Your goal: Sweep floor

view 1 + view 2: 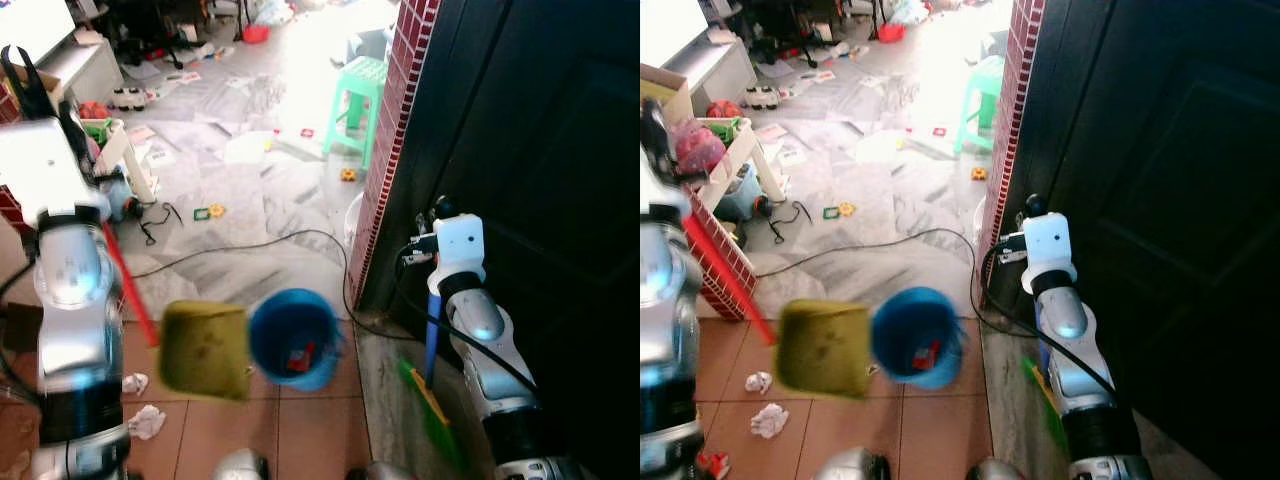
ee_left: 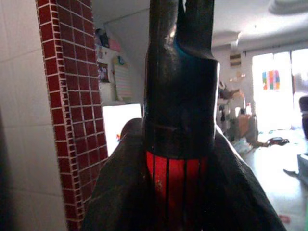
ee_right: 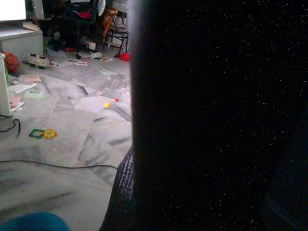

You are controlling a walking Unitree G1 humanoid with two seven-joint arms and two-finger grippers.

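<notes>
Left eye view: the left pincer [image 2: 180, 159] clamps the dustpan's red handle [image 1: 128, 290], olive pan [image 1: 205, 350] tilted at the blue bin [image 1: 293, 338]. The right pincer, fingers hidden so I cannot tell its state, carries the broom [image 1: 432, 375]. Crumpled paper [image 1: 147, 421] and scattered toys [image 1: 209, 212] suggest plenty of floor [image 1: 250, 215] is left to sweep.

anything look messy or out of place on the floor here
Yes. Crumpled white paper scraps lie on the tiles beside the blue bin, not in it. Farther off, papers and small toy pieces are scattered over the marble, and a black cable trails loose across it.
</notes>
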